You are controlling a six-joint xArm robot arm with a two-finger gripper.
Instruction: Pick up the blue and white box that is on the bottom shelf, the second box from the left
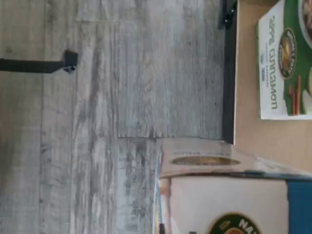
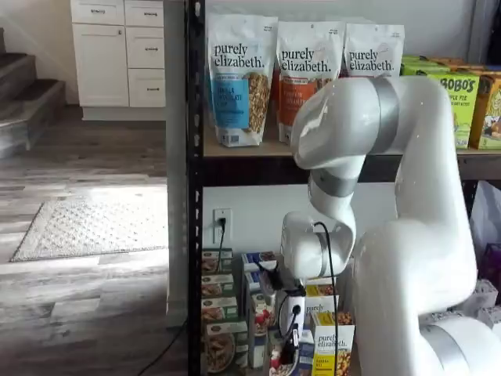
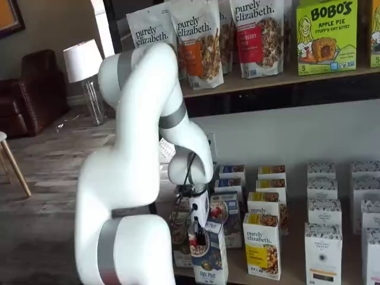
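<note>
Pincer: I see my gripper hanging from the white wrist with its black fingers pointing down, clamped on the top of the blue and white box; no gap shows between finger and carton.
Box: I read it as held upright directly under the pincer, white at the top, dark blue below, with a pictured bowl and red berries on its front. In a shelf view the same carton shows only in part, below the gripper at the lower edge.
Wrist camera: the box fills the near corner, white flap with a gold seal and a blue band, blurred by closeness. Beyond it I see the bare brown board of the bottom shelf and a green-fronted carton lying further off from the pincer.
Shelf: in both shelf views the bottom shelf carries rows of small cartons behind and beside the pincer.
Neighbours: a yellow-fronted carton stands just beside the held box, on the side away from the arm; white cartons stand further out that way.
Above: granola bags sit on the upper tier, well above the pincer.
Floor: grey planks lie past the shelf's dark edge.
</note>
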